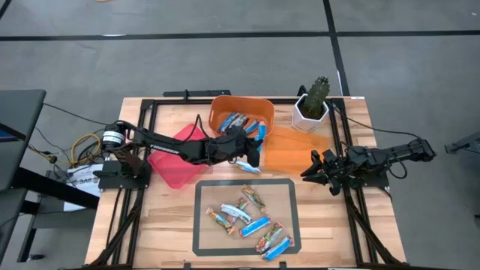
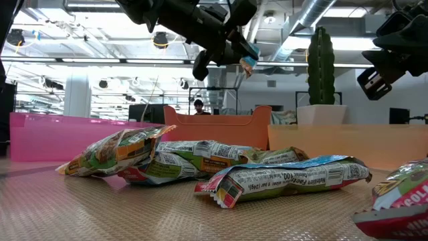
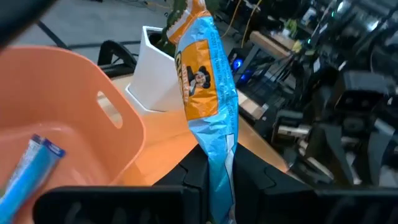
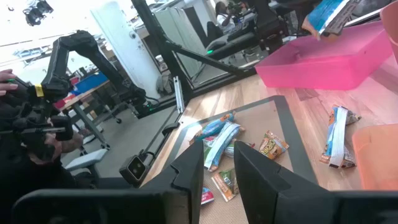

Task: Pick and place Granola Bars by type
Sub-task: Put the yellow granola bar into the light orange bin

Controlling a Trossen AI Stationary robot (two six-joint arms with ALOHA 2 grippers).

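My left gripper (image 1: 253, 142) is shut on a blue-and-orange granola bar (image 3: 205, 81), raised over the near right corner of the orange bin (image 1: 225, 101). Several blue bars (image 1: 238, 120) lie inside that bin. Several more granola bars (image 1: 247, 217), blue and multicoloured, lie flat inside the taped rectangle on the table. One bar (image 1: 247, 167) lies outside it, just in front of the orange bin. My right gripper (image 1: 315, 169) waits open at the table's right side, above the wood. My left gripper pinches the bar between its two fingers at one end of the wrapper (image 3: 219, 158). The rest of the bar sticks out past the fingertips. The arm reaches in from the table's left. The bar (image 2: 248, 62) is lifted clear, well above the table.
A see-through orange bin stands right of the orange bin. A cactus in a white pot (image 1: 311, 105) stands at the far right corner. A black metal frame borders the table on the left and right sides. A person (image 2: 198, 106) shows far off in the room.
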